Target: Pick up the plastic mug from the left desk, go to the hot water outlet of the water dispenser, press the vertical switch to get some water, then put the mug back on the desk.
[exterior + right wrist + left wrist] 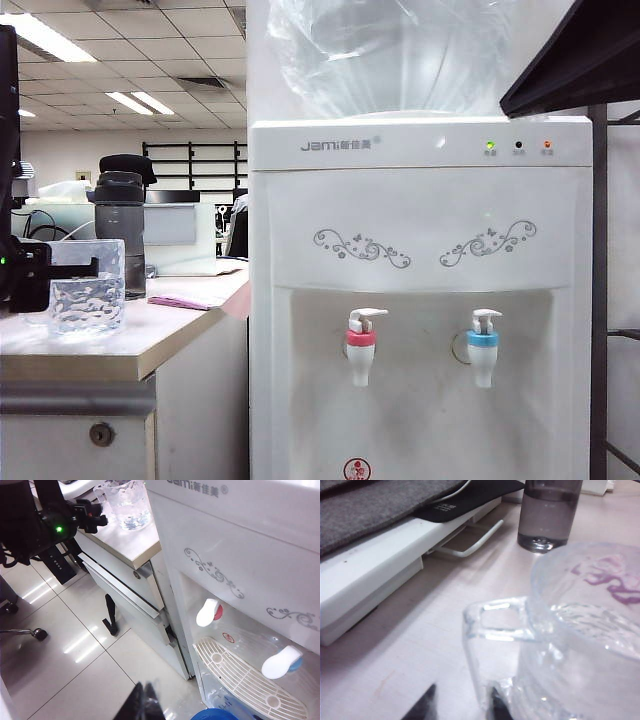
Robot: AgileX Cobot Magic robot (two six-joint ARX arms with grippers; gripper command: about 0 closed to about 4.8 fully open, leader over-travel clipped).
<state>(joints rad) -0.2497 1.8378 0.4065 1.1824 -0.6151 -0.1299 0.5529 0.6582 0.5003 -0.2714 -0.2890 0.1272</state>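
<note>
- Clear dimpled plastic: the plastic mug stands upright on the left desk, near its left end, with its loop handle turned toward the left gripper.
- The left gripper sits level at the mug's handle; its two dark fingertips straddle the lower part of the loop, a little apart. They do not yet pinch the handle.
- Behind the mug stands a dark grey lidded tumbler, and a pink-purple cloth lies farther along the desktop.
- The water dispenser is just beside the desk's right end. Its top panel reads "Jami" followed by small characters too fine to read; three small lights sit at the panel's right, the leftmost green.
- Grey floral scrolls decorate the front.
- The hot water outlet has a pink-red collar and the vertical switch on top; a blue-collared tap hangs to its right.
- The right gripper hangs high up in front of the dispenser's top right corner, jaws together, holding nothing.
</note>
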